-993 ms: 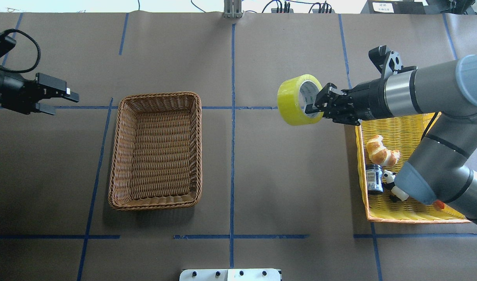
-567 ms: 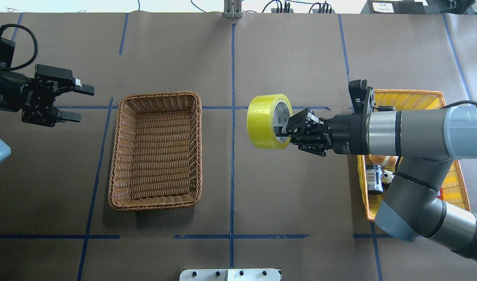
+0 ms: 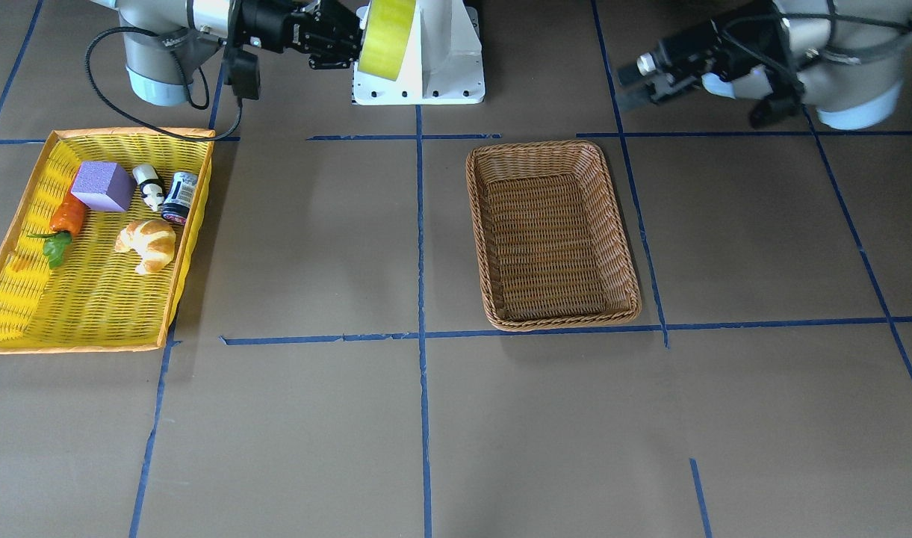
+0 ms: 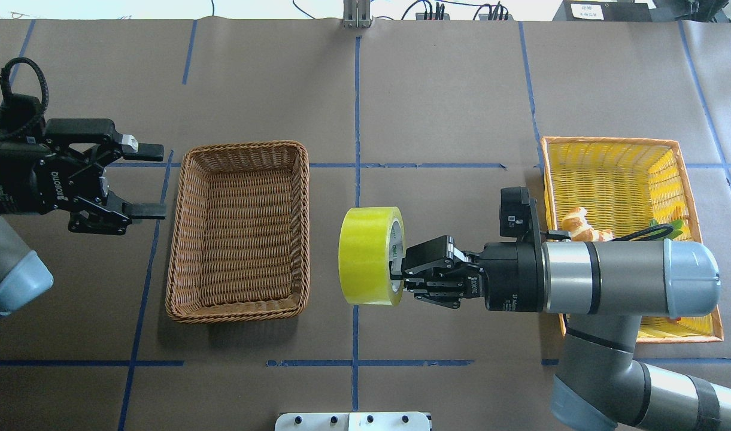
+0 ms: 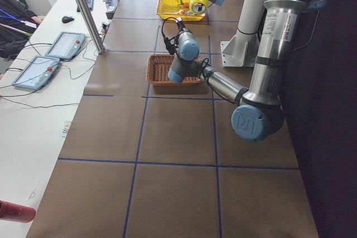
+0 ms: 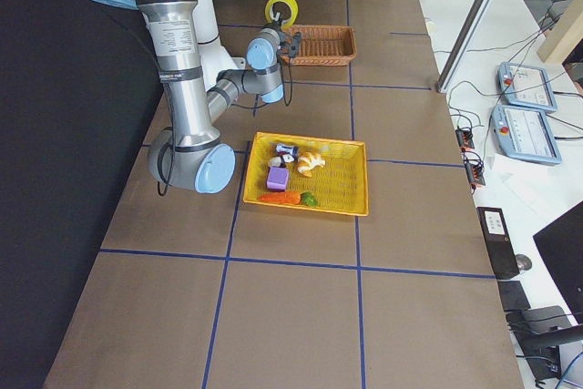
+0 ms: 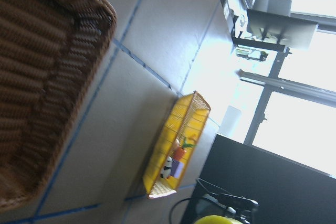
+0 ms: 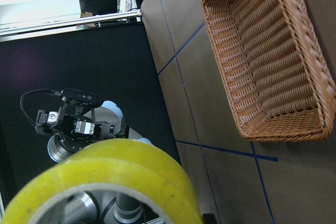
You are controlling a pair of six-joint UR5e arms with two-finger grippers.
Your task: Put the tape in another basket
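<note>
The tape (image 4: 370, 256), a wide yellow-green roll with a white core, stands on edge in the air just right of the brown wicker basket (image 4: 245, 145). My right gripper (image 4: 396, 272) is shut on the roll's wall, one finger inside the core. The tape also shows in the front view (image 3: 385, 33) and fills the bottom of the right wrist view (image 8: 105, 182), with the basket (image 8: 268, 51) beyond it. The basket is empty (image 3: 545, 146). My left gripper (image 4: 155, 179) is open and empty, high above the basket's left rim.
The yellow orange-rimmed mesh basket (image 4: 604, 140) stands at the right, partly under my right arm. It holds a croissant (image 3: 148, 243), a purple cube (image 3: 102, 185), a carrot (image 3: 66, 217), a panda figure (image 3: 151, 187) and a small jar (image 3: 179, 198). The robot base (image 3: 426, 75) is at the bottom edge of the top view.
My right gripper has carried the tape left and toward the robot, away from the yellow basket to beside the wicker basket. My left gripper has moved right, up to the wicker basket's left side.
</note>
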